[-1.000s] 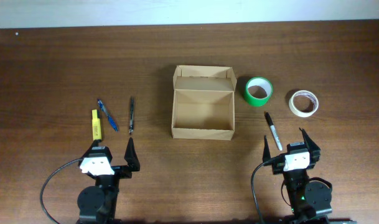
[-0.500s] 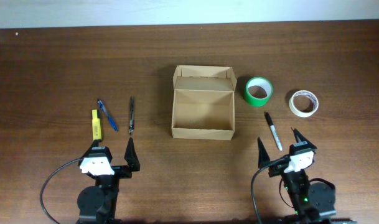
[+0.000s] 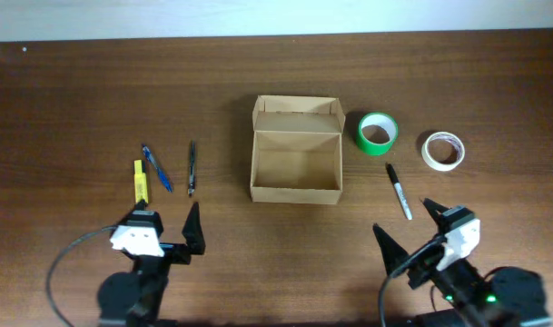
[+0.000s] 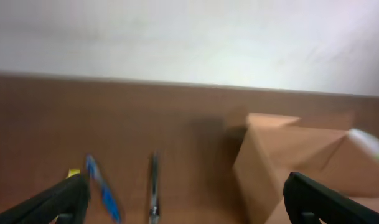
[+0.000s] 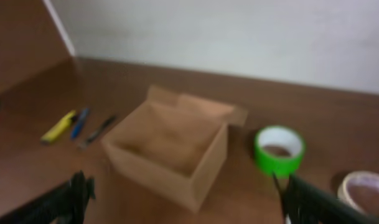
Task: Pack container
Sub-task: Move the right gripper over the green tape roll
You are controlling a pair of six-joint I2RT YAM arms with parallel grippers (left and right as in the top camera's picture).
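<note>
Brown wood desk point(image 3: 76, 91) fills my overhead view, with a pale wall point(image 4: 177, 37) along its far edge. My left tool point(image 3: 167, 211) sits at the near edge with its fingers spread wide and nothing between them. Just ahead of it lie a yellow highlighter point(image 3: 140, 182), a blue pen point(image 3: 156, 168) and a dark pen point(image 3: 192, 168), side by side and roughly parallel. The highlighter and blue pen are close together, and the dark pen lies a little apart to their right. My left wrist view is blurred, but I can make out the pens and a corner of the box.

My right tool point(image 3: 401, 216) is also at the near edge, turned at an angle, fingers spread and holding nothing. A black marker point(image 3: 399, 191) lies just ahead of it, its near end close to the fingers. Beyond the marker stands a green tape roll point(image 3: 378, 121), with a white tape roll point(image 3: 428, 151) well to its right.

The box point(image 3: 294, 163) sits mid-desk between the two arms, open and empty. Its flap lid point(image 3: 296, 107) is folded back on the far side. The green roll is just beside its right wall.
</note>
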